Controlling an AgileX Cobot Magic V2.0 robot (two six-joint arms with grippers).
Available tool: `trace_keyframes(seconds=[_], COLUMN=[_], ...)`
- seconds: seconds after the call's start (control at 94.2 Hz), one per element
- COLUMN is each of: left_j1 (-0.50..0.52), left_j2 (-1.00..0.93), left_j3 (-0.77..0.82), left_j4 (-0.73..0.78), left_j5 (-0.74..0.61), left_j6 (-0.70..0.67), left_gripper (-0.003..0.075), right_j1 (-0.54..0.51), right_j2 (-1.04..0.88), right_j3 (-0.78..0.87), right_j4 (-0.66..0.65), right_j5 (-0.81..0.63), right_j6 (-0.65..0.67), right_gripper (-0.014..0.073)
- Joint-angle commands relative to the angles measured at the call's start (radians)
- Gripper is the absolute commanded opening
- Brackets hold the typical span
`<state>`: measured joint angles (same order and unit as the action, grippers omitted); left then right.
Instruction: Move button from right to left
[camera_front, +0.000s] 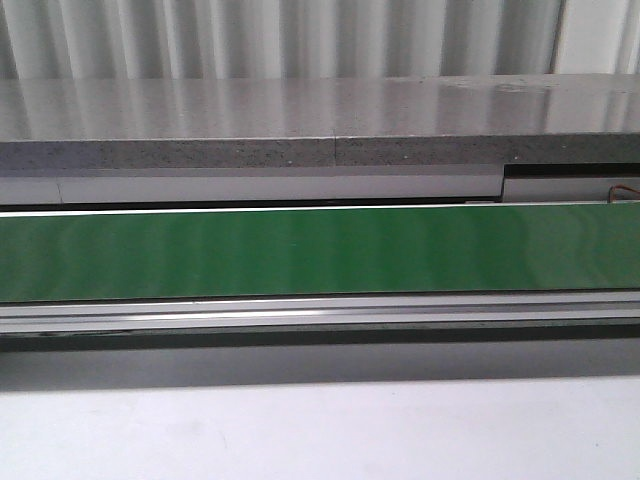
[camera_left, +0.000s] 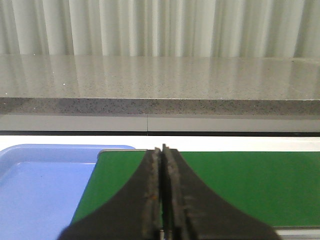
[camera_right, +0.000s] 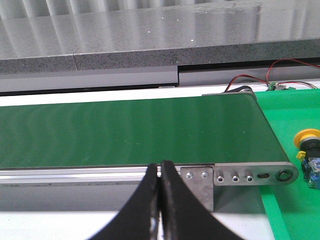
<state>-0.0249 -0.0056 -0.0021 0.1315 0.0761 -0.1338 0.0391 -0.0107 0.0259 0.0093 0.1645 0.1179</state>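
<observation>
Right wrist view shows me the yellow button (camera_right: 309, 136) on the green mat (camera_right: 292, 200) beside the conveyor belt (camera_right: 130, 132), untouched. Both right gripper (camera_right: 160, 172) and left gripper (camera_left: 162, 160) are closed, empty. Everything remains.

A long green conveyor belt (camera_front: 320, 250) runs from left to right across the front view, with a pale white table surface (camera_front: 320, 430) before it and a grey speckled stone counter (camera_front: 320, 125) behind it, backed by a pale corrugated wall (camera_front: 300, 35). In the left wrist view a shallow light-blue plastic tray (camera_left: 40, 190) lies just beside the belt's left end. In the right wrist view the belt ends at a metal end bracket (camera_right: 250, 176), and beyond that end a yellow-capped push button (camera_right: 309, 142) rests on a green mat (camera_right: 295, 115), with red and black wires (camera_right: 280, 70) behind it.
</observation>
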Motion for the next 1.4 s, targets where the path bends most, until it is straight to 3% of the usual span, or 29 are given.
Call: trace_keyframes(seconds=[0.0,0.669,0.956,1.391], left_j1=[-0.004,-0.004,-0.004,-0.004], left_j2=[-0.033,-0.033,-0.033,-0.033], left_j3=[0.025,0.025,0.025,0.025], left_j4=[-0.009,-0.009,-0.009,-0.009], left_j5=[-0.076,-0.076,-0.076,-0.076], left_j6=[-0.007,-0.007,-0.007,-0.007], left_gripper=[-0.002,-0.002,-0.002,-0.002], right_j1=[-0.001,-0.001,-0.001,-0.001], right_j2=[-0.015,-0.015,-0.015,0.103], right_j3=[-0.016,-0.016,-0.034,-0.443], right_j4=[-0.001,-0.001,0.021,0.045], right_j5=[-0.084,-0.084,-0.189,0.353], right_j6=[-0.004,-0.004,-0.004,-0.004], right_gripper=[-0.0068,-0.0068,-0.0068,-0.0068])
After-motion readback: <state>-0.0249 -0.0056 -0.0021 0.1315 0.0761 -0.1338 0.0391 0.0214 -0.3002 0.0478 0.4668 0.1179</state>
